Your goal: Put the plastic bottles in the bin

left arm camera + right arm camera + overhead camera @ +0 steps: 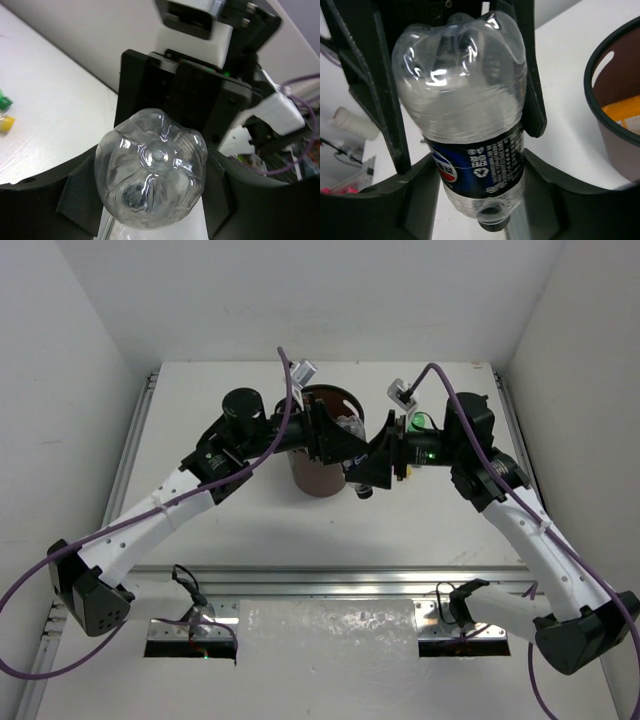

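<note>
While both arms stretch inward and meet, we list: clear dark-labelled plastic bottle [470, 100], clamped by left hand [150, 167] and right hand [457, 55] together, beside the rim of the dark brown round bin [310, 478]; base toward left wrist, black cap [492, 225] toward right.

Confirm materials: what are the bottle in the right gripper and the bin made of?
The bottle: thin clear plastic, glossy. Signs are see-through walls, sharp highlights, a moulded lobed base and a dark-blue printed film label. The bin: probably opaque moulded plastic, brown inside with a darker rim and a dull sheen, with a handle slot cut in the wall. The exact polymer can't be told.
</note>
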